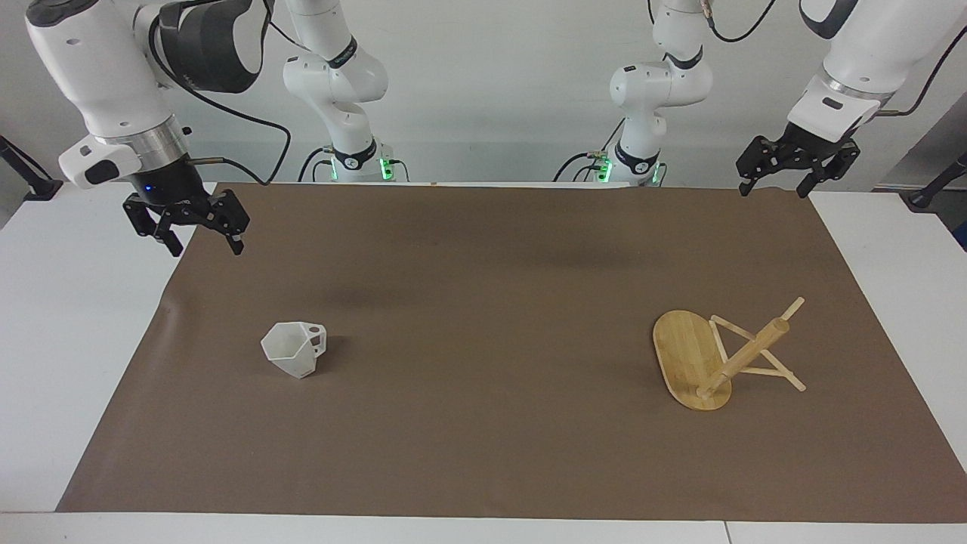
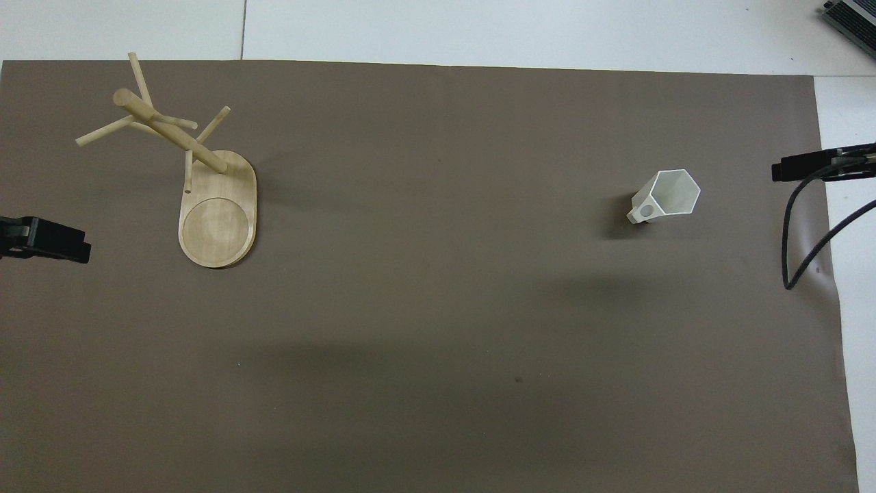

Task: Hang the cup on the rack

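The white faceted cup (image 1: 295, 349) (image 2: 667, 197) rests on the brown mat toward the right arm's end, mouth up, with its handle on the side toward the rack. The bamboo rack (image 1: 691, 361) (image 2: 217, 219) stands toward the left arm's end, its post and thin pegs rising from the oval base. My right gripper (image 1: 208, 243) hangs open and empty over the mat's edge near its own base, well apart from the cup. My left gripper (image 1: 774, 189) hangs open and empty over the mat's side edge at its end, well apart from the rack.
The brown mat (image 1: 483, 302) covers most of the white table (image 1: 68, 317). A black cable (image 2: 804, 239) loops down from the right arm over the mat's edge. Both arm bases (image 1: 351, 162) stand at the robots' edge.
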You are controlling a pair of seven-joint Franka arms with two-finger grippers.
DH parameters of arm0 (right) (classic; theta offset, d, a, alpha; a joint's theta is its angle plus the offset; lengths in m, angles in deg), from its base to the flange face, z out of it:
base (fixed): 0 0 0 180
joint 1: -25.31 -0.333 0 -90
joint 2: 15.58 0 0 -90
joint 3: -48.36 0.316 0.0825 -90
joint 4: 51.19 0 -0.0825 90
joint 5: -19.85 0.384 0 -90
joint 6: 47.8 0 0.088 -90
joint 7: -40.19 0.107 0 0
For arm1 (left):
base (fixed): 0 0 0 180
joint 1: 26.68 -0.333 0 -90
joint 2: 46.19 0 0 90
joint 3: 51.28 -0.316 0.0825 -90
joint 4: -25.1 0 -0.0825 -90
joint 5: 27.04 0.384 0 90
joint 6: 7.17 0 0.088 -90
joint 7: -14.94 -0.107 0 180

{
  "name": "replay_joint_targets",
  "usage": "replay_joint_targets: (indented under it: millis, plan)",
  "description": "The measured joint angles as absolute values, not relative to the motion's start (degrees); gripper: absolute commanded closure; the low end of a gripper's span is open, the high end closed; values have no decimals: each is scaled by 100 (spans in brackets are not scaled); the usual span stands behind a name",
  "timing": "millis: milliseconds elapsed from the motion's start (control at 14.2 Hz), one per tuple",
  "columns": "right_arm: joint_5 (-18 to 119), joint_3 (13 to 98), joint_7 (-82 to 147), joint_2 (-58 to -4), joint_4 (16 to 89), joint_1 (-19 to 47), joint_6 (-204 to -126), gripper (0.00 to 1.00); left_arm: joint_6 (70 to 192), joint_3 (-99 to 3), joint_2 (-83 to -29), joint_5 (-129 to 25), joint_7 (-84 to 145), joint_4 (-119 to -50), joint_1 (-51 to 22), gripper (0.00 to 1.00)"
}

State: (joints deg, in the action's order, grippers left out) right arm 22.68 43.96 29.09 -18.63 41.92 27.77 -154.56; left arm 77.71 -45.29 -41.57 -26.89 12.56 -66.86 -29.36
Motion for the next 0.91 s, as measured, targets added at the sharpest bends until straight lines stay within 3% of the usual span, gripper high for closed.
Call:
replay_joint_targets:
  millis: [491, 912]
  plan:
    - [2268, 4396, 2908, -1881, 5053, 2788, -16413, 0, 7777, -4503, -4157, -2689, 1256, -6689, -2933, 0]
    - [2268, 4407, 2908, -2482, 5533, 2785, -17431, 0, 7857, -4495, -4157, -2689, 1143, -6691, -2932, 0]
